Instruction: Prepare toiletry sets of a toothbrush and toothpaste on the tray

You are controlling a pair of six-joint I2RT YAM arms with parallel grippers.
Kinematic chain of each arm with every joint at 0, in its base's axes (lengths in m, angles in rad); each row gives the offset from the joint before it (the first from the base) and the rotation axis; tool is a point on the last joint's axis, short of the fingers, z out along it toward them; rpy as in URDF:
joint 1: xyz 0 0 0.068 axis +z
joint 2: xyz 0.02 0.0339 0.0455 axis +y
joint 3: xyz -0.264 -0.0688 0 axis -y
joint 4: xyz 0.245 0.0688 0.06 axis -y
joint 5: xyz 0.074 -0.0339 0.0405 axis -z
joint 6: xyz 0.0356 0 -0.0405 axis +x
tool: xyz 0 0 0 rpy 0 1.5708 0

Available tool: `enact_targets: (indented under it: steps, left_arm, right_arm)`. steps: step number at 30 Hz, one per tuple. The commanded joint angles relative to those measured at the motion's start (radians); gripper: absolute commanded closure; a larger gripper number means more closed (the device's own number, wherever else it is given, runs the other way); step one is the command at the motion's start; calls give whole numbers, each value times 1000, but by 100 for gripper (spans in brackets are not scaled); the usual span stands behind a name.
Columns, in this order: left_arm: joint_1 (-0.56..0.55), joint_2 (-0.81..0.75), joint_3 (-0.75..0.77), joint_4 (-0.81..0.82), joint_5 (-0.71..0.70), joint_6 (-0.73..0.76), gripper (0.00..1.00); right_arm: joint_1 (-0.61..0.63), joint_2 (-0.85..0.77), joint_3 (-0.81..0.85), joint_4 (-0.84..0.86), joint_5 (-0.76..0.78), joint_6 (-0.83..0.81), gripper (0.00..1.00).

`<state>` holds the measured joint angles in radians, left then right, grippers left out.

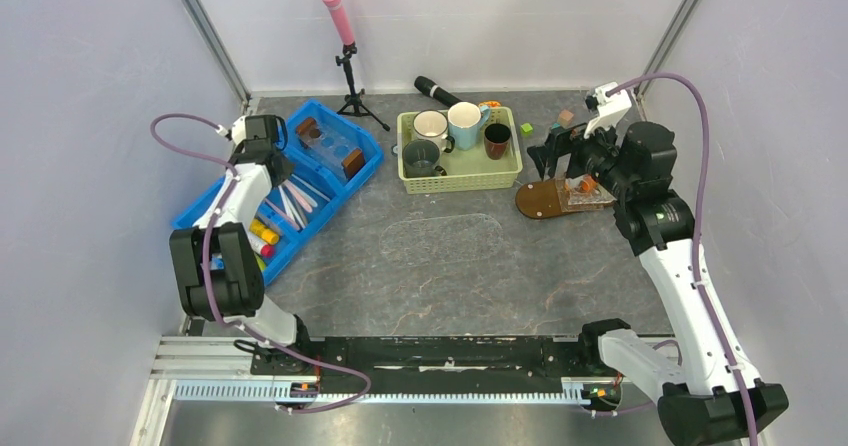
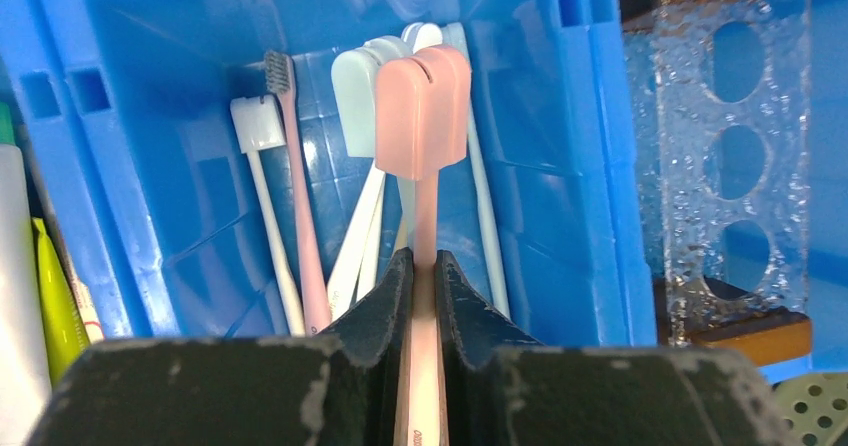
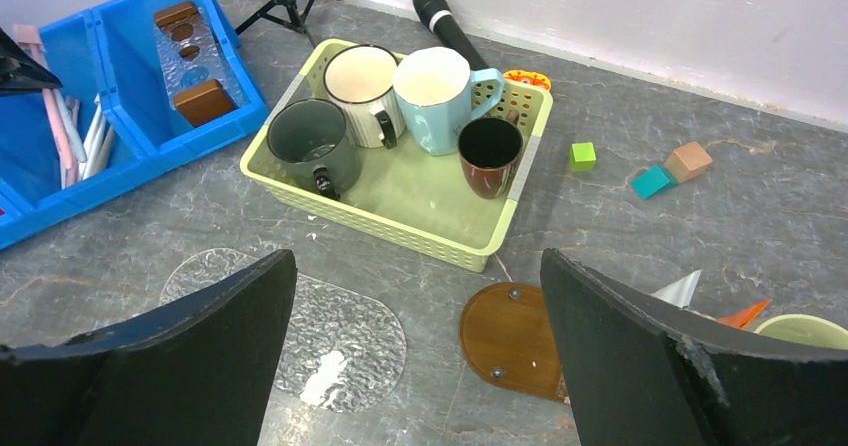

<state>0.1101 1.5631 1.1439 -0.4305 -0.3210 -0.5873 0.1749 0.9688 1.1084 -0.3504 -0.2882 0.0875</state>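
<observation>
While in left hand [image 2: 421, 261], slim pink toothbrush [image 2: 422, 116]

Soft even overhead light is washing all views; faint shadows are falling on table [image 1: 420, 296]; left gripper [image 2: 422, 258] is blurring close-up.

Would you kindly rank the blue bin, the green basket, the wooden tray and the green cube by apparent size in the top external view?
1. blue bin
2. green basket
3. wooden tray, partly covered, yet clearly smaller than the basket
4. green cube
</observation>
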Motion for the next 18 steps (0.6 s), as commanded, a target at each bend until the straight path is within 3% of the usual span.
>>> enact_targets:
  steps: [1, 11, 18]
  left_arm:
    - [3, 59, -12, 43, -10, 17, 95]
    - [3, 257, 57, 16, 30, 71, 89]
    - [3, 280, 73, 1, 20, 97, 77]
  right_arm:
    - [5, -24, -6, 15, -17, 3, 2]
    - [5, -34, -28, 8, -23, -21, 2]
    - [5, -46, -34, 7, -10, -43, 2]
